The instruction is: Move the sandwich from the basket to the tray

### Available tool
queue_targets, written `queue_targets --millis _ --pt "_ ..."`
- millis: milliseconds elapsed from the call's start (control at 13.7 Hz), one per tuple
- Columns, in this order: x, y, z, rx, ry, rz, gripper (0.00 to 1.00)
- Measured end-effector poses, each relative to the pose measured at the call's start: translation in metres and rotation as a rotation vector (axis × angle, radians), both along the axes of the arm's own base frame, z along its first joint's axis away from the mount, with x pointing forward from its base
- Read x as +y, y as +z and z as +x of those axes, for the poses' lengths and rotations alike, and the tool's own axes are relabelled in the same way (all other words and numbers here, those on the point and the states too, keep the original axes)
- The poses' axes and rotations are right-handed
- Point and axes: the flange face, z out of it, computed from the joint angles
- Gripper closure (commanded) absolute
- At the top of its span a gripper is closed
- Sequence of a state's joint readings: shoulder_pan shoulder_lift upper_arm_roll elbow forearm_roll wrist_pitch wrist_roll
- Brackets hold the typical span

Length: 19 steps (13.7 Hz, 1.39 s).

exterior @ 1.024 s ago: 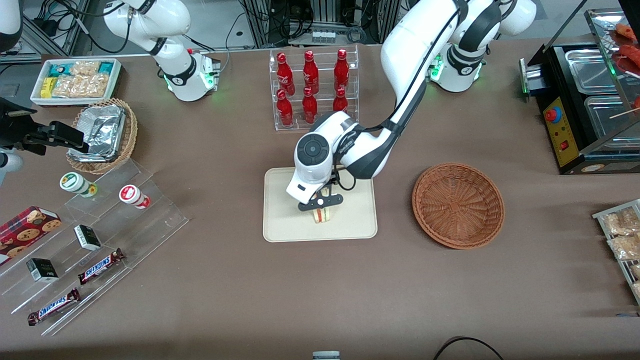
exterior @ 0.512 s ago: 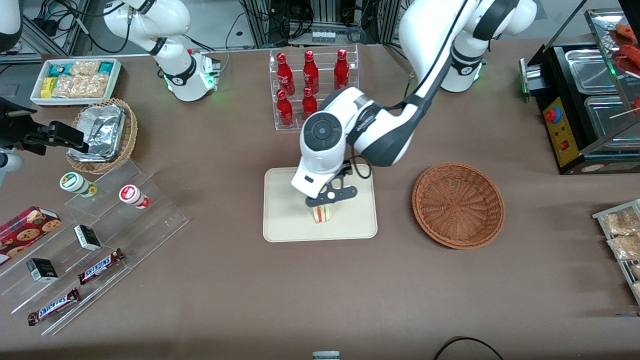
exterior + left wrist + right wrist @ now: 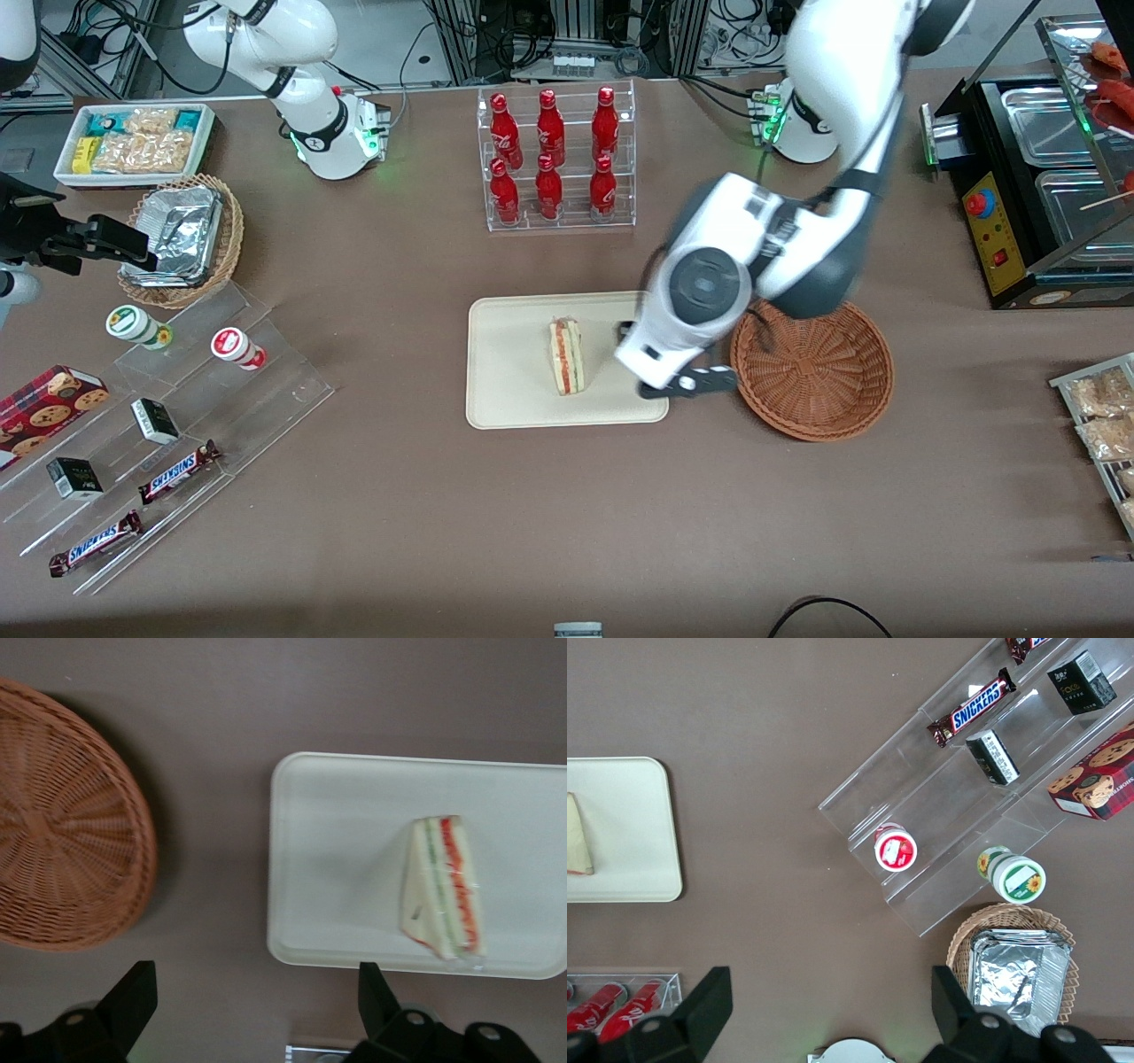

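The sandwich [image 3: 566, 356], a pale wedge with red and green layers, lies on the cream tray [image 3: 518, 394] near its middle, with nothing touching it. The left wrist view shows the same sandwich [image 3: 443, 890] on the tray [image 3: 337, 868]. My gripper [image 3: 687, 385] hangs above the table between the tray's edge and the reddish-brown basket [image 3: 811, 363]. It is open and empty: in the left wrist view the gripper [image 3: 252, 1001] has only bare table between its dark fingers [image 3: 133, 992]. The basket [image 3: 62, 868] holds nothing.
A clear rack of red bottles [image 3: 556, 159] stands farther from the camera than the tray. Toward the parked arm's end are a tan basket of foil packs [image 3: 182, 239], a white snack bin [image 3: 133, 142] and a stepped acrylic shelf [image 3: 168, 416]. A black food warmer [image 3: 1045, 177] stands at the working arm's end.
My gripper let go of the sandwich, rose off the tray and swung toward the basket. The sandwich stays on the tray, now fully uncovered.
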<state>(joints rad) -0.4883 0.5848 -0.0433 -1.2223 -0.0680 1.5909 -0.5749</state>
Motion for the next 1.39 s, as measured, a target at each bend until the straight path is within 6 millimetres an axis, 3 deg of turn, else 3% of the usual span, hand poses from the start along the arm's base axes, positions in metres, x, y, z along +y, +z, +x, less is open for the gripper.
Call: queue_targets --millis 293,585,951,1171,1390 --pt "0.097 0.03 0.0 0.019 -0.105 -0.042 0.0" --pt "0.187 0.068 -0.019 0.002 -0.167 -0.084 0.0" --pt "0.282 0.126 -0.044 -0.071 -0.191 -0.099 0.0" --pt "0.314 0.158 -0.056 -0.113 -0.206 -0.046 0.0" --pt "0.319 0.188 -0.066 -0.153 -0.205 -0.029 0.0"
